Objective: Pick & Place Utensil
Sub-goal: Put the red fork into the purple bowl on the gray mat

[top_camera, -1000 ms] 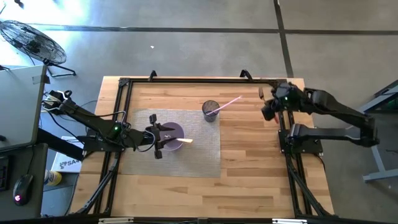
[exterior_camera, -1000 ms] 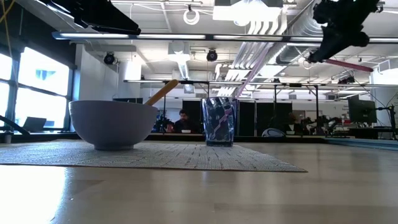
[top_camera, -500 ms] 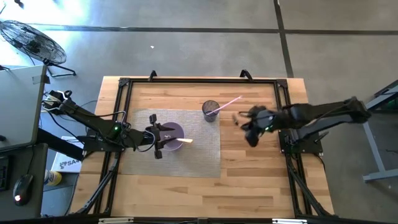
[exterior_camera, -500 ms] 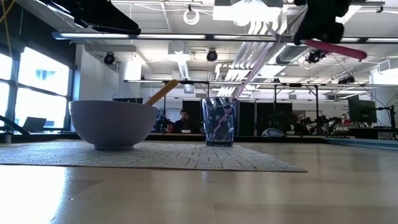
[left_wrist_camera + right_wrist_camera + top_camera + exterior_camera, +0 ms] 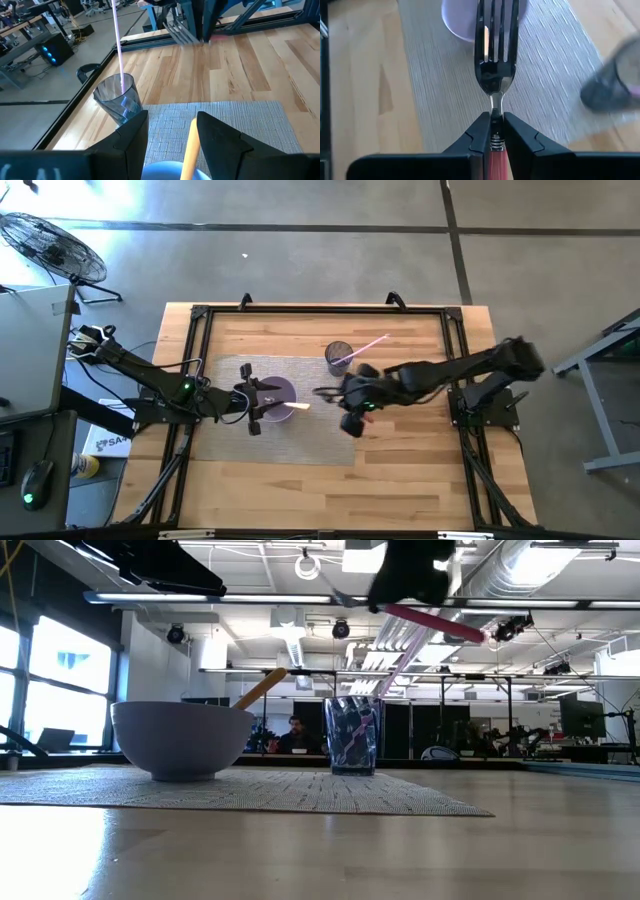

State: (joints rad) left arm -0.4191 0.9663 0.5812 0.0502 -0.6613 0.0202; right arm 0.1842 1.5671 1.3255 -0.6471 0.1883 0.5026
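My right gripper (image 5: 493, 122) is shut on a fork (image 5: 495, 45) with a pink handle, high above the woven grey mat (image 5: 320, 430), between the clear cup (image 5: 338, 358) and the purple bowl (image 5: 284, 393). The fork's tines point toward the bowl. The cup stands on the mat's far edge with a pink stick (image 5: 117, 45) leaning in it. A wooden utensil (image 5: 188, 150) leans on the bowl's rim. My left gripper (image 5: 172, 120) is open above the bowl, a finger on either side of the wooden handle, touching nothing that shows. My right gripper pinches the fork at its neck (image 5: 494, 137), where the metal meets the pink handle, between its two fingers. The fingers lie along the fork, and the handle (image 5: 435, 622) runs back between them. The fork is lifted clear and roughly level, its handle end a little lower.
The mat covers the table's left middle. Bare wood (image 5: 400, 450) lies to the right and near side of it. A black frame (image 5: 300, 311) runs along the table's edges. People and desks show in the room beyond the far edge.
My right arm has swept from the table's far right corner toward the left, carrying the fork out over the mat toward the bowl. The fork stays in the hold. The bowl, cup and left arm have kept still.
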